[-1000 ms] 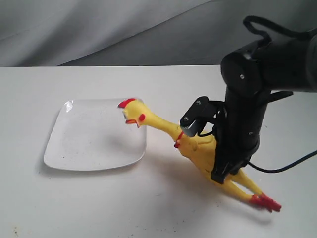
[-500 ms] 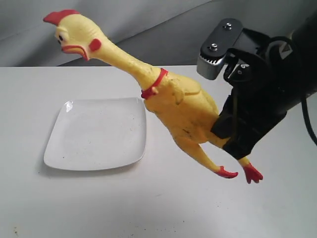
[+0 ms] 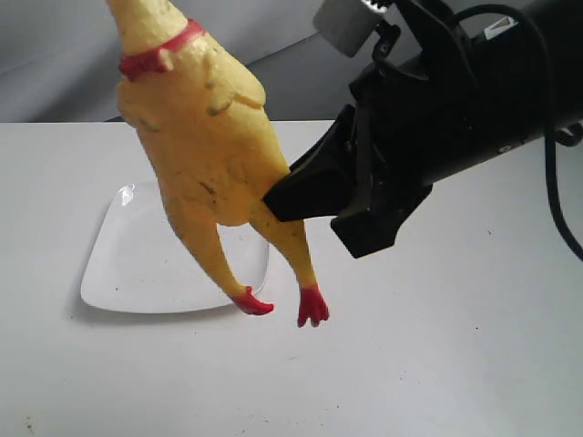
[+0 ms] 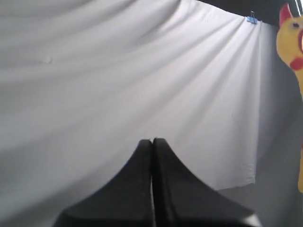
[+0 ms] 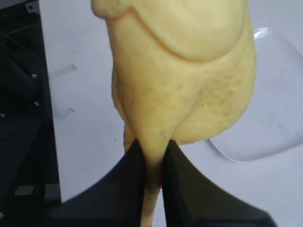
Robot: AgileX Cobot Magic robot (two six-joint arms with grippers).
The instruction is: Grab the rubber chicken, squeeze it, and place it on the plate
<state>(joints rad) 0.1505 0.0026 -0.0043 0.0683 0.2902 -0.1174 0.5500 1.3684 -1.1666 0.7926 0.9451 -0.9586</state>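
The rubber chicken [image 3: 205, 137] hangs high in the air, body upright, red collar at the top, head cut off by the frame edge. Its two red feet dangle over the near right edge of the white plate [image 3: 137, 264]. My right gripper [image 3: 282, 196] is shut on the chicken's lower body where a leg starts; in the right wrist view the fingers [image 5: 135, 163] pinch yellow rubber [image 5: 184, 85], with the plate [image 5: 270, 113] below. My left gripper [image 4: 152, 142] is shut and empty, facing a white cloth. The chicken's head [image 4: 292, 38] shows at that view's edge.
White tabletop [image 3: 455, 346] stretches around the plate. A grey cloth backdrop [image 3: 55, 55] hangs behind. A black cable [image 3: 560, 218] trails from the right arm. Black equipment [image 5: 21, 94] sits off the table edge in the right wrist view.
The right gripper has lifted the chicken off the table, swung it upright and carried it left, so its feet now hang by the plate's edge.
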